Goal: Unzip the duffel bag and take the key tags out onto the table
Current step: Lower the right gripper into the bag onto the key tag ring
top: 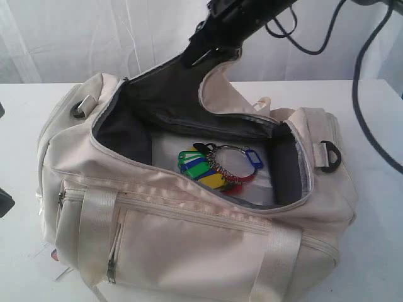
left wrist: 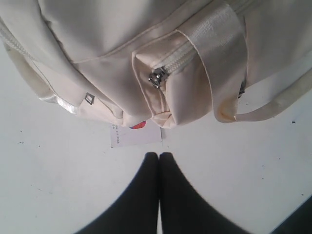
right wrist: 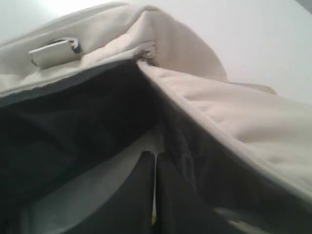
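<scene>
1. My right gripper [right wrist: 155, 155] has its fingers pressed together on the raised far flap of the duffel bag [top: 189, 239], against the dark lining.
2. My left gripper [left wrist: 158, 156] is pressed together too, pinching nothing, above the table [top: 378, 239] just beside the bag's front pocket.
3. The bag's top gapes unzipped.
4. The key tags [top: 217, 167] lie inside on the bag's pale floor.

Matt cloth duffel bag [top: 189, 245], glossy plastic key tags [top: 211, 173], metal zipper pull [left wrist: 157, 78], smooth table [top: 378, 220]
</scene>
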